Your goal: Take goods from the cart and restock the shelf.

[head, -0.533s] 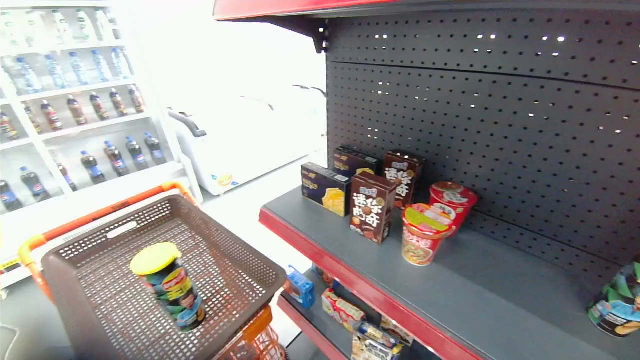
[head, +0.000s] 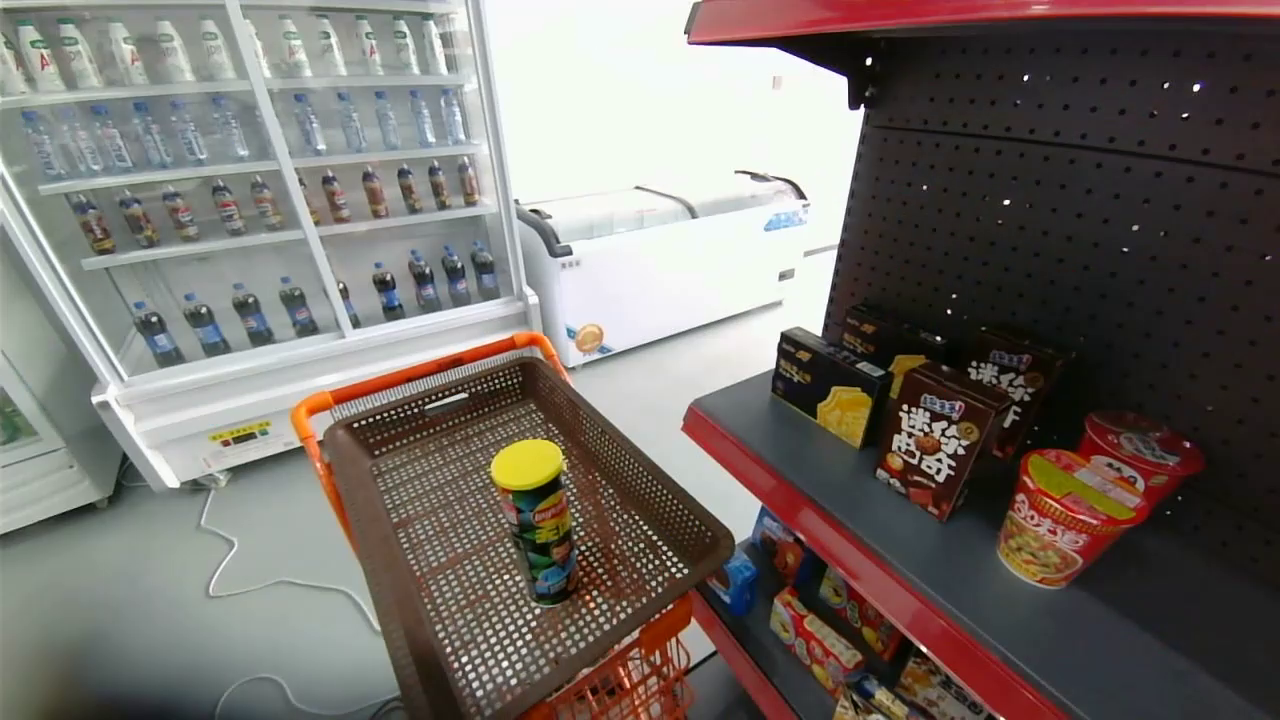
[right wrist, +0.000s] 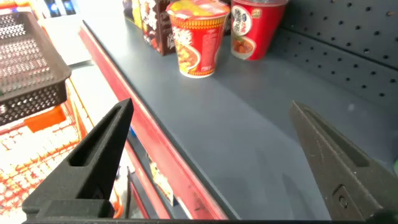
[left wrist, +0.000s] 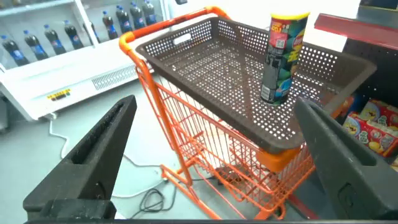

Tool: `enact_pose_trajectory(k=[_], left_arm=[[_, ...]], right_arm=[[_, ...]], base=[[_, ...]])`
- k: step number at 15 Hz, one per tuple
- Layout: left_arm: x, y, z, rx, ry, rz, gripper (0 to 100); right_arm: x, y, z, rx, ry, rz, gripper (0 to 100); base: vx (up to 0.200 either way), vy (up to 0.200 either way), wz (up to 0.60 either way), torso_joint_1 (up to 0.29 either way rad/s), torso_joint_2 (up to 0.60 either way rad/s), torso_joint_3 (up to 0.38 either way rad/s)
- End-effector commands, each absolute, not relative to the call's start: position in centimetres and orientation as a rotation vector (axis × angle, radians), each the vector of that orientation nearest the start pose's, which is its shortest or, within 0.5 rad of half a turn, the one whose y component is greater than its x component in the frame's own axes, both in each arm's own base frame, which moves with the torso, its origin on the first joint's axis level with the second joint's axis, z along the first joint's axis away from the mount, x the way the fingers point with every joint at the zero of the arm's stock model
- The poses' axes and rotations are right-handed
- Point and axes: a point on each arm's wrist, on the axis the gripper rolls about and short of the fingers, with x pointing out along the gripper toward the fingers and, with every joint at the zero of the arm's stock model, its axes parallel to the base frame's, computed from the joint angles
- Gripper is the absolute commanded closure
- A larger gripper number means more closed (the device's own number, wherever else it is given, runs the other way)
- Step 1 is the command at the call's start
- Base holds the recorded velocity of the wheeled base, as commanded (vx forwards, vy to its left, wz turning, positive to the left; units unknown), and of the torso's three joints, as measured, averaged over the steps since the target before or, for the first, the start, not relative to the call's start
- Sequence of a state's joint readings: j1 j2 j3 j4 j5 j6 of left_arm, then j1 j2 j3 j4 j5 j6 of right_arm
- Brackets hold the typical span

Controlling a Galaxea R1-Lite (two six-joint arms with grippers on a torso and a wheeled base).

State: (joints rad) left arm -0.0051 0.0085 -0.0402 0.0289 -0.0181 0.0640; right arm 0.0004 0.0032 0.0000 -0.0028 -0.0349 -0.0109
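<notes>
The left end effector (left wrist: 216, 104) hangs with its two dark fingers spread wide and nothing between them, facing the brown basket (left wrist: 205, 68) on top of the orange cart (left wrist: 205, 162). The right end effector (right wrist: 211, 107) is equally wide open and empty, facing the grey shelf (right wrist: 249, 124). In the head view the can (head: 535, 520) with the yellow lid stands upright on the basket's mesh floor at 7 o'clock, apart from its walls. The shelf takes up 3 to 5 o'clock. Near its front edge stands a cup of noodles (head: 1065, 515), with a second red cup (head: 1140, 455) just behind it. At 9 o'clock of the cups stand a brown box (head: 935, 450) and a dark box (head: 828, 385) with a yellow picture, with more boxes behind them against the pegboard. Packets (head: 815, 640) lie on the lower shelf at 5 o'clock. A drinks fridge (head: 250, 200) fills 10 o'clock, and a chest freezer (head: 660, 250) sits at 12.
</notes>
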Motion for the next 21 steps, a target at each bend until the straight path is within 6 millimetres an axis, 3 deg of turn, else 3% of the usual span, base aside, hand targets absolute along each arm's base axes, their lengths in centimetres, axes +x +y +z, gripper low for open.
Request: enact_pose_trajectory(k=[1, 2, 3, 4, 7, 10, 11, 12, 14, 17, 21], left_arm=[[-1.4, 0.0, 17.1, 0.123, 0.144, -0.035, 0], [0.9, -0.1, 19.4, 0.118, 0.292, -0.054, 0], [2.9, -0.1, 20.2, 0.120, 0.356, -0.054, 0], [3.7, -0.1, 20.7, 0.121, 0.369, -0.052, 0], [9.2, -0.3, 22.0, 0.121, 0.471, -0.091, 0], [13.8, -0.6, 20.7, 0.098, 0.531, -0.219, 0], [14.4, -0.6, 20.0, 0.121, 0.562, -0.238, 0], [16.3, -0.6, 17.7, 0.176, 0.611, -0.263, 0], [18.5, -1.6, 15.3, 0.191, 0.470, -0.301, 0], [20.4, -2.8, 12.2, 0.191, 0.472, -0.350, 0], [22.9, -5.3, 10.6, 0.093, 0.396, -0.406, 0]], right_arm=[[-2.3, -0.1, 7.6, -0.011, 0.000, -0.034, 0], [-2.3, -0.1, 7.6, -0.011, 0.000, -0.034, 0], [-2.2, -0.1, 7.6, -0.011, 0.002, -0.034, 0], [-2.3, -0.1, 7.6, -0.011, 0.000, -0.034, 0], [-2.3, -0.1, 7.6, -0.011, 0.000, -0.034, 0], [-2.3, -0.1, 7.6, -0.011, 0.000, -0.034, 0], [-2.3, -0.1, 7.6, -0.011, 0.000, -0.034, 0], [-2.3, -0.1, 7.6, -0.011, 0.000, -0.032, 0], [-2.3, -0.1, 7.6, -0.011, 0.000, -0.034, 0], [-2.3, -0.1, 7.6, -0.011, 0.000, -0.034, 0], [-2.2, -0.1, 7.6, -0.011, 0.002, -0.034, 0]], base=[[0.000, 0.000, 0.00, 0.000, 0.00, 0.000], [0.000, 0.000, 0.00, 0.000, 0.00, 0.000], [0.000, 0.000, 0.00, 0.000, 0.00, 0.000], [0.000, 0.000, 0.00, 0.000, 0.00, 0.000], [0.000, 0.000, 0.00, 0.000, 0.00, 0.000], [0.000, 0.000, 0.00, 0.000, 0.00, 0.000], [0.000, 0.000, 0.00, 0.000, 0.00, 0.000], [0.000, 0.000, 0.00, 0.000, 0.00, 0.000], [0.000, 0.000, 0.00, 0.000, 0.00, 0.000], [0.000, 0.000, 0.00, 0.000, 0.00, 0.000], [0.000, 0.000, 0.00, 0.000, 0.00, 0.000]])
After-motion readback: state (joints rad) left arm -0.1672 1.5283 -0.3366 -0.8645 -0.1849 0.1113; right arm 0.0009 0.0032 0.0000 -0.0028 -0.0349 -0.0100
